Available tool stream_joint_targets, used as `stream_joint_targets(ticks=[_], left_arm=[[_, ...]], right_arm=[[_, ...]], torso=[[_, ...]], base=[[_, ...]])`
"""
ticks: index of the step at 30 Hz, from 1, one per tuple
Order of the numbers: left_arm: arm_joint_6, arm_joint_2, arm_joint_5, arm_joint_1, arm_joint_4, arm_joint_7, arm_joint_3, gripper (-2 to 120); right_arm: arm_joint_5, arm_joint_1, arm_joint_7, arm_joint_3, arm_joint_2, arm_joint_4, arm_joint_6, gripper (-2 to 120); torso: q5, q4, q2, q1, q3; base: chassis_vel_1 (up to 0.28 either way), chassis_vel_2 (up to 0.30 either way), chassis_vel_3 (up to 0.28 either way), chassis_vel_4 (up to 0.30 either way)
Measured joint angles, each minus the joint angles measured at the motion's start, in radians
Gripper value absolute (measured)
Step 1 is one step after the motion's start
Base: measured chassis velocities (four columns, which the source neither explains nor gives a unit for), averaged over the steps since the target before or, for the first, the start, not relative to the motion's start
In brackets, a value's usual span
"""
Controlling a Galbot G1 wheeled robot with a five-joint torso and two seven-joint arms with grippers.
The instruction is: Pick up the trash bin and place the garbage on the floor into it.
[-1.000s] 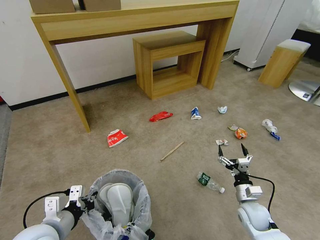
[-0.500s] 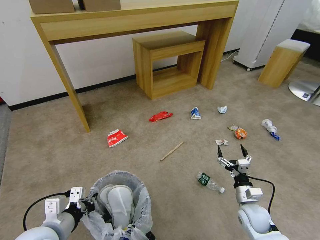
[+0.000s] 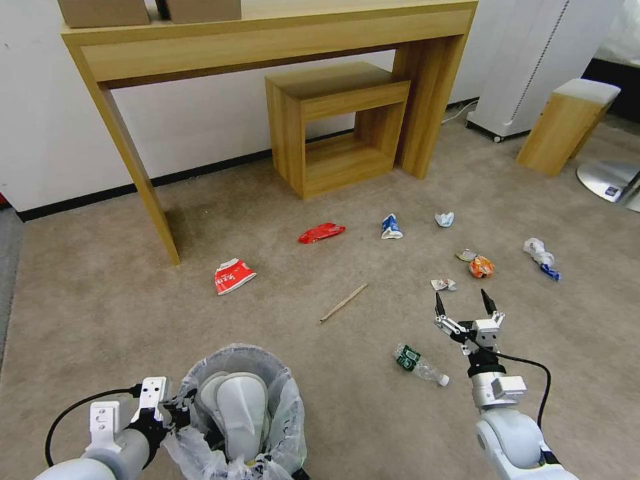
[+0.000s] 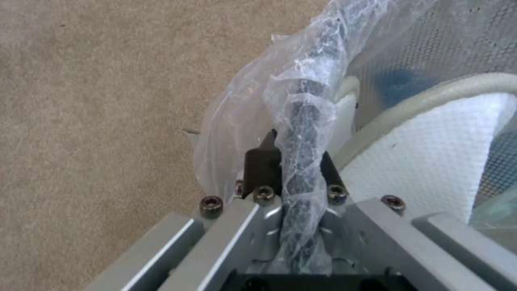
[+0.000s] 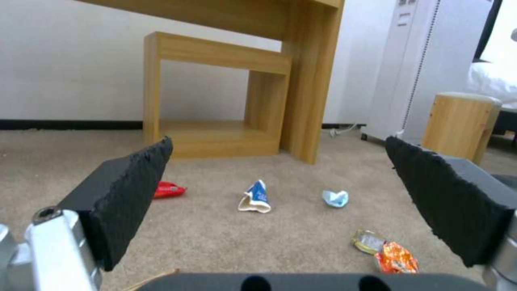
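The trash bin (image 3: 283, 400), lined with a crinkly whitish bag, hangs low at my left with white slippers (image 3: 240, 403) inside. My left gripper (image 3: 175, 415) is shut on its rim; the left wrist view shows the left gripper (image 4: 296, 149) clamped over the bag-wrapped rim (image 4: 304, 101). My right gripper (image 3: 465, 305) hovers open above the carpet, beyond a clear green-label bottle (image 3: 420, 363). Garbage lies ahead: a red-white cup (image 3: 233, 276), red wrapper (image 3: 321, 233), blue-white carton (image 3: 391, 227), wooden stick (image 3: 343, 303), orange wrapper (image 3: 481, 267). Between the right gripper's fingers (image 5: 129, 194) I see the carton (image 5: 256, 197).
A wooden console table (image 3: 267, 40) and a low wooden cube shelf (image 3: 337, 123) stand against the wall. A wooden stool (image 3: 567, 123) and a white appliance (image 3: 527, 60) are at the far right. Crumpled paper (image 3: 445, 219) and a white-blue scrap (image 3: 541, 255) lie on the carpet.
The left gripper and the trash bin have sunk slightly toward the near edge of the head view. The right gripper has barely moved and stays open.
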Motion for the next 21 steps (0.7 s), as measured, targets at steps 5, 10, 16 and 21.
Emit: stream_joint_targets(ticks=[5,10,16,21], left_arm=[[0.000,0.005,-0.001,0.001,-0.001,0.000,-0.002,0],[-0.001,0.005,-0.001,0.001,0.002,0.000,-0.001,0],[-0.002,0.003,0.003,0.001,0.005,0.001,0.002,0],[-0.002,0.005,0.004,0.001,0.006,0.003,0.001,0]], right_arm=[[0.000,0.003,0.001,0.001,-0.001,-0.002,-0.004,100],[0.000,0.006,0.001,0.000,0.003,-0.009,-0.004,100],[0.000,0.010,0.003,-0.002,0.004,-0.012,-0.003,100],[0.003,0.013,-0.003,-0.006,0.007,-0.016,0.000,100]], torso=[[0.0000,0.0000,0.000,0.000,0.000],[0.0000,0.0000,0.000,0.000,0.000],[0.0000,0.0000,0.000,0.000,0.000],[0.0000,0.0000,0.000,0.000,0.000]], base=[[0.000,0.000,0.000,0.000],[0.000,0.000,0.000,0.000],[0.000,0.000,0.000,0.000],[0.000,0.000,0.000,0.000]])
